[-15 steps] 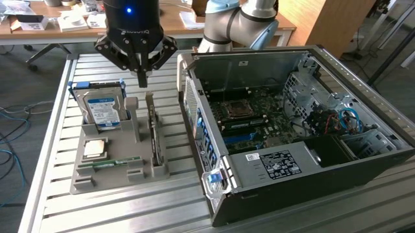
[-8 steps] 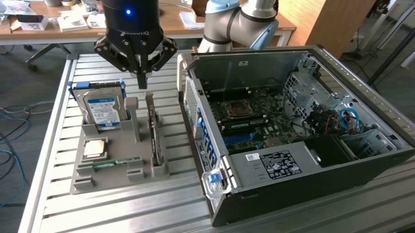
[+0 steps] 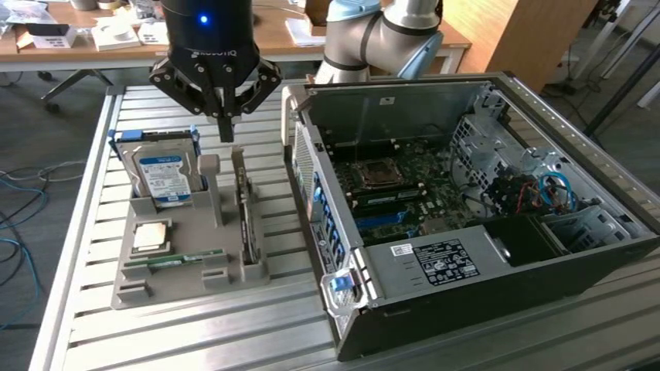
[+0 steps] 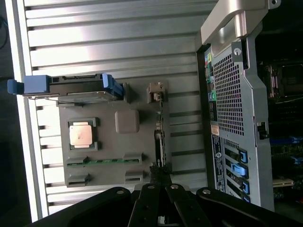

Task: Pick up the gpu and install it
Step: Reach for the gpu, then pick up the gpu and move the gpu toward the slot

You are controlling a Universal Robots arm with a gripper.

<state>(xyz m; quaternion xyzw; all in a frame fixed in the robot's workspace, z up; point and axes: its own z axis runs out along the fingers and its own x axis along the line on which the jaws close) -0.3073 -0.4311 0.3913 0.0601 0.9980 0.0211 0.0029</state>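
Note:
The gpu (image 3: 246, 212) is a thin dark card standing on its edge in a slot of the grey holder tray (image 3: 139, 290), on the side nearest the computer. From the wrist view I see the gpu (image 4: 160, 137) edge-on as a narrow strip. My gripper (image 3: 226, 130) hangs above the card, clear of it, with its black fingers pressed together and nothing between them. In the wrist view the gripper (image 4: 160, 185) lines up with the card.
The tray also holds an upright silver hard drive (image 3: 163, 174) with blue rails, a square processor (image 3: 151, 236) and a green memory stick (image 3: 185, 259). An open computer case (image 3: 433, 267) with its motherboard (image 3: 397, 185) exposed lies at the exterior view's right on the slatted metal table (image 3: 206, 332).

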